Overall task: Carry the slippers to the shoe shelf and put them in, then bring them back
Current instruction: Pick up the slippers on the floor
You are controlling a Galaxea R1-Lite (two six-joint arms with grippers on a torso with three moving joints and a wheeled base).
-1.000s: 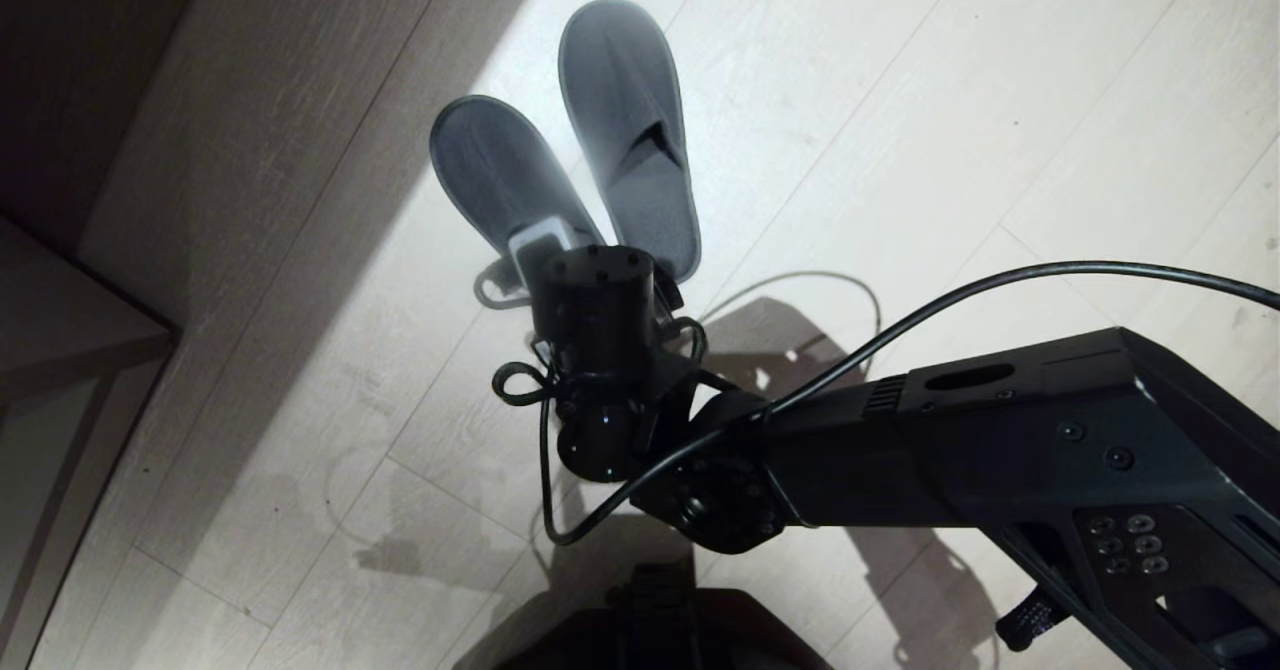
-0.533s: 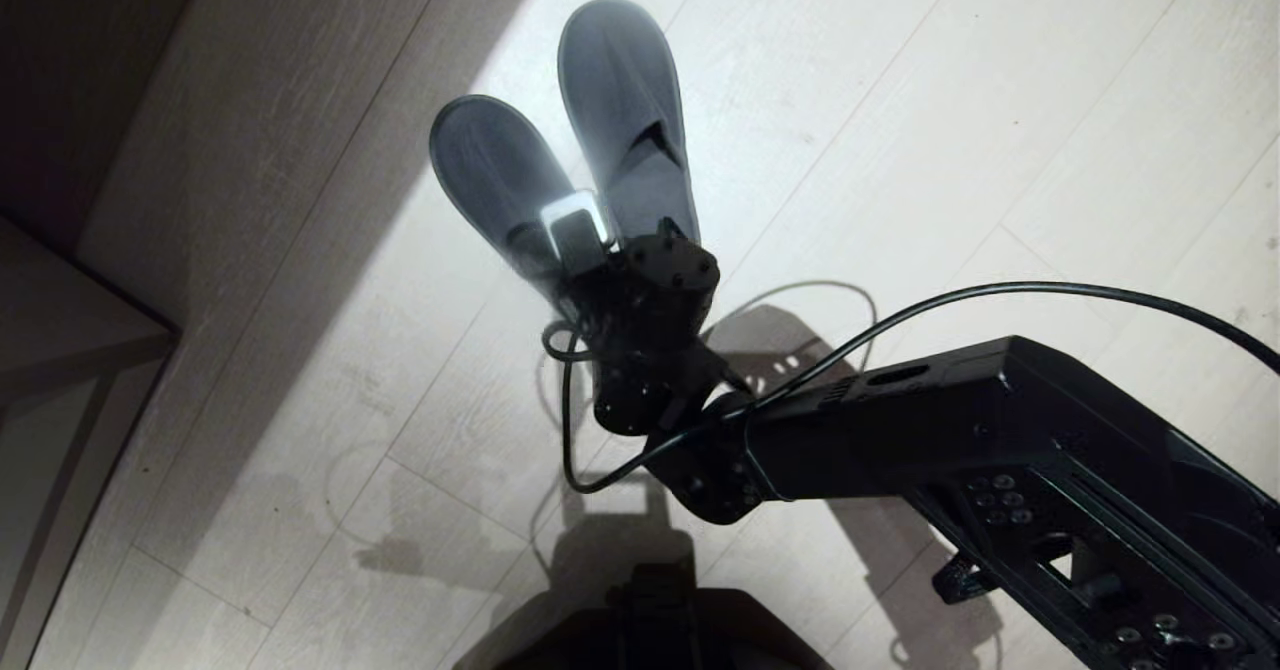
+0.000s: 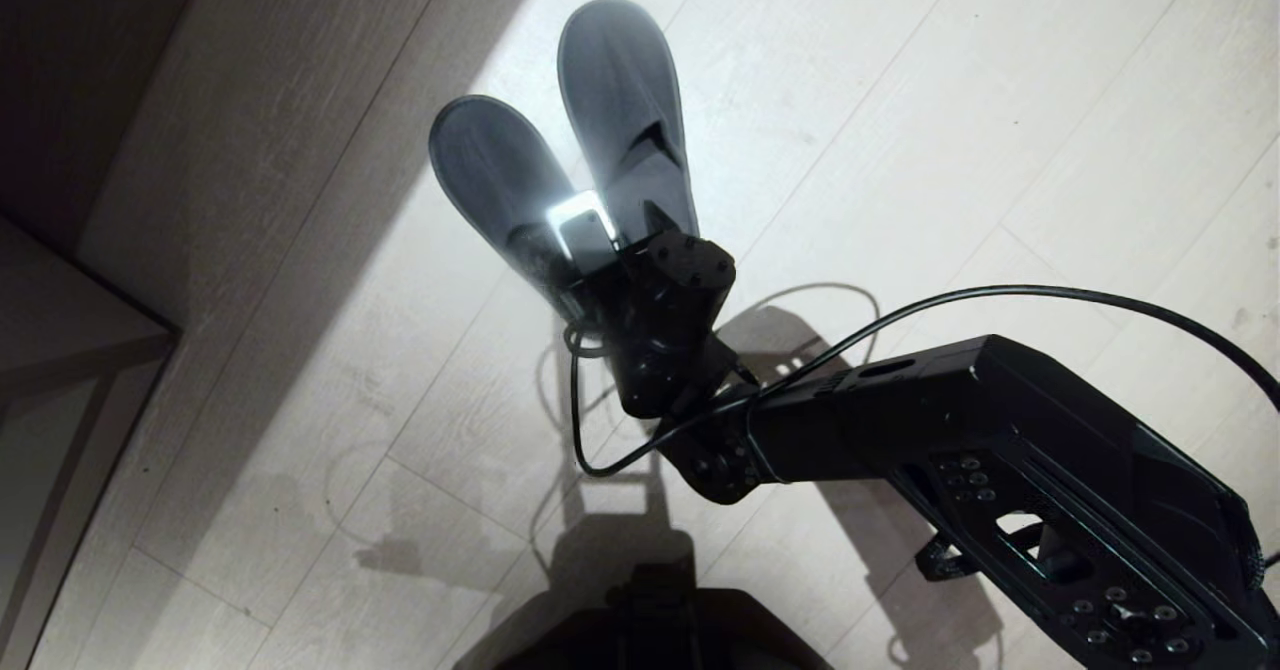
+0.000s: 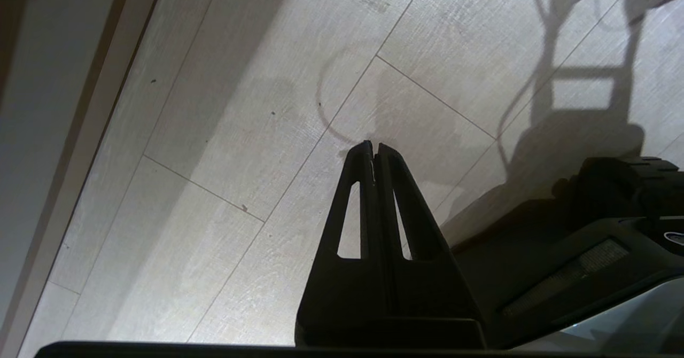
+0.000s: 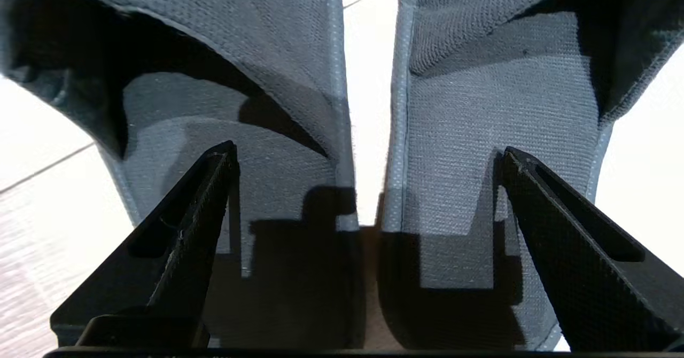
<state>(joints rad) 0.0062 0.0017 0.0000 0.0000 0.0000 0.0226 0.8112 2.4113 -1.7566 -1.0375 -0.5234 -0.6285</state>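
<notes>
The slippers (image 3: 590,150) lie side by side on the pale floor (image 3: 950,100), toes toward 12 o'clock. The right gripper (image 5: 368,187) hangs over their heels, jaws spread wide, one finger above each slipper, holding nothing. The left gripper (image 4: 373,149) has its fingers pressed together.

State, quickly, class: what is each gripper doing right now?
Left gripper: shut, empty, parked above the pale wood floor.
Right gripper: open, one finger over each heel of the soft blue-grey slippers, gripping nothing.

Pale wood-plank floor (image 3: 900,100), half in shadow; beige furniture edge (image 3: 70,330) at left.
</notes>
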